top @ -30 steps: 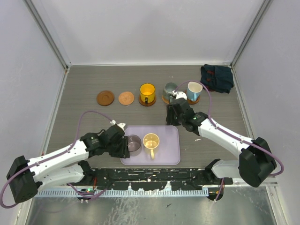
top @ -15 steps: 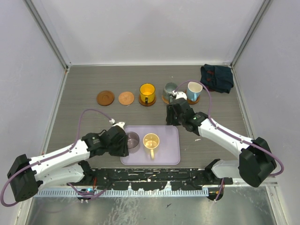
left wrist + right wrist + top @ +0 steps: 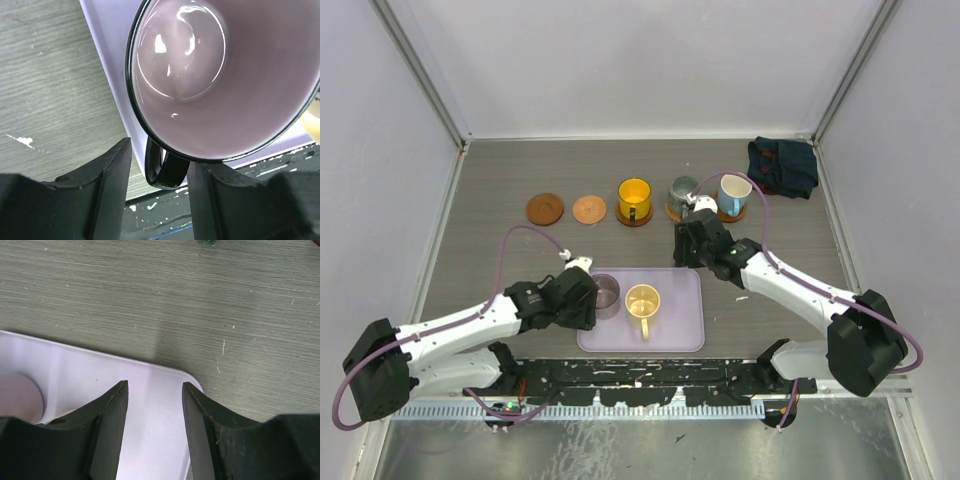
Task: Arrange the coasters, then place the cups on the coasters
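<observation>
Two bare brown coasters (image 3: pixel 545 209) (image 3: pixel 589 209) lie at the far left. To their right, the yellow-orange cup (image 3: pixel 634 198), grey-green cup (image 3: pixel 682 190) and light blue cup (image 3: pixel 734 190) each stand on a coaster. On the lavender tray (image 3: pixel 670 330) stand the purplish-grey cup (image 3: pixel 607 295) (image 3: pixel 225 75) and the cream cup (image 3: pixel 642 300). My left gripper (image 3: pixel 590 300) (image 3: pixel 159 160) is open around the purplish cup's dark handle (image 3: pixel 165 170), with a gap on the left side. My right gripper (image 3: pixel 688 255) (image 3: pixel 154 386) hangs open and empty over the tray's far right corner (image 3: pixel 190 380).
A dark folded cloth (image 3: pixel 783 165) lies at the far right corner. Grey walls enclose the table on three sides. The arm bases and a black rail (image 3: pixel 640 375) run along the near edge.
My left gripper has slid away from the near edge with the purplish cup, which now sits nearer the tray's far left corner. Its jaws have widened. The right arm has not moved.
</observation>
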Controlling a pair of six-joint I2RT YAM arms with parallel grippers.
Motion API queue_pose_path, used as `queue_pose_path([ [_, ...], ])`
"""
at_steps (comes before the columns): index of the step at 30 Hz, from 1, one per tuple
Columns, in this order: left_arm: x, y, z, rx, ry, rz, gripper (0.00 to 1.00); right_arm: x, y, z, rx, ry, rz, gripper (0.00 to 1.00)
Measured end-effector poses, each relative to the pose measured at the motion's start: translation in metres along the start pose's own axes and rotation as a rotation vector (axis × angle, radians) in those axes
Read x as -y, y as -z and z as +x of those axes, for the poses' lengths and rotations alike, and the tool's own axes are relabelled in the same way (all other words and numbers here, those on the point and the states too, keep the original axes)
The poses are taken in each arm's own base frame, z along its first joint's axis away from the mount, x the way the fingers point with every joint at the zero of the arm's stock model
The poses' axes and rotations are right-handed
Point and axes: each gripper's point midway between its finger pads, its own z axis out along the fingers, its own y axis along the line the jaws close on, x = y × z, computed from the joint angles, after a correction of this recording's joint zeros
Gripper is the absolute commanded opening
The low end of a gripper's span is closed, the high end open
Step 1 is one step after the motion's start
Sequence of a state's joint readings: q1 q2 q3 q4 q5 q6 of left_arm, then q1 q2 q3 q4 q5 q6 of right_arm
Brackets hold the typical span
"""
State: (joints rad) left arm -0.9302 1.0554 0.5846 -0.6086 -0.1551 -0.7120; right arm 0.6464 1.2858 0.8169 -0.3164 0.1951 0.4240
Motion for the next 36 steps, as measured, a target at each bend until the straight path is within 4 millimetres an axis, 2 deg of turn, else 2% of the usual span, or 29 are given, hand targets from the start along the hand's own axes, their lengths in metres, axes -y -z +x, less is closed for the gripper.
queue_pose_path([
  [7,0.002,0.004,-0.012,0.101,-0.031,0.045,0.50,0.000,0.000,-0.001,0.002,-0.002,-0.001,0.53],
  [16,-0.001,0.015,-0.020,0.213,-0.019,0.094,0.46,-0.003,0.000,-0.001,0.001,-0.004,-0.013,0.52],
  [24,-0.002,0.007,-0.016,0.192,-0.030,0.074,0.32,-0.004,-0.001,0.001,-0.004,-0.002,-0.016,0.52],
  [32,0.000,0.001,-0.016,0.181,-0.061,0.073,0.05,-0.004,-0.001,0.001,-0.004,-0.003,-0.016,0.52],
  [36,0.000,0.002,-0.017,0.185,-0.062,0.070,0.02,-0.004,-0.003,0.002,-0.010,-0.003,-0.014,0.52],
])
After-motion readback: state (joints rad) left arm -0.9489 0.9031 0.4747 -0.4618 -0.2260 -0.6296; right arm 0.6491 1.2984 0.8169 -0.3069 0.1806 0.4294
